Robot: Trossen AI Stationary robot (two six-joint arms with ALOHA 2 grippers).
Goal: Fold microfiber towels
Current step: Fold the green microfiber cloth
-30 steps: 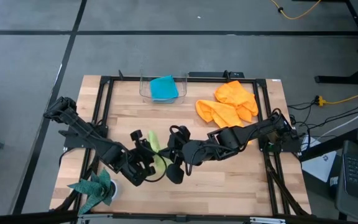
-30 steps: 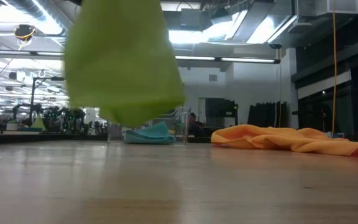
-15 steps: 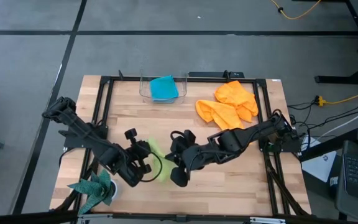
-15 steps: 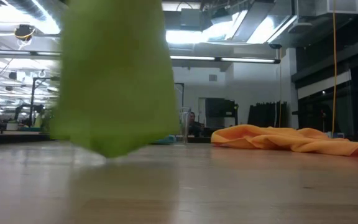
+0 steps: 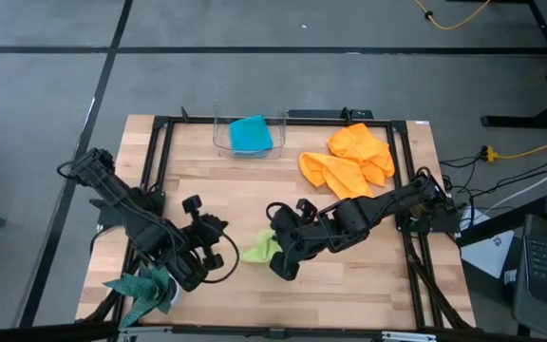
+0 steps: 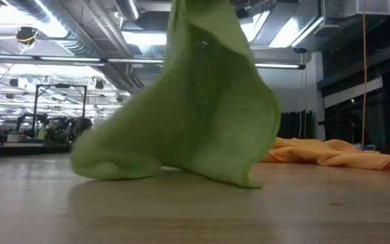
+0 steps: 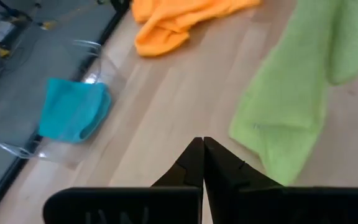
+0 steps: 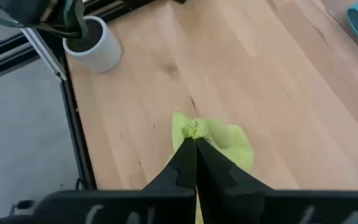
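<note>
Lime-green towel point(image 5: 257, 250): we pinch it in the right gripper point(image 5: 275, 243), jaws clamped, draped mid-bench for spreading. Left gripper point(image 5: 218, 235): jaws together, empty, just beside.

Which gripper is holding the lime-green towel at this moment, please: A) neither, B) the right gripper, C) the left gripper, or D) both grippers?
B: the right gripper is pinched shut on a bunch of the lime-green towel, while the left gripper is shut on nothing beside it.
</note>
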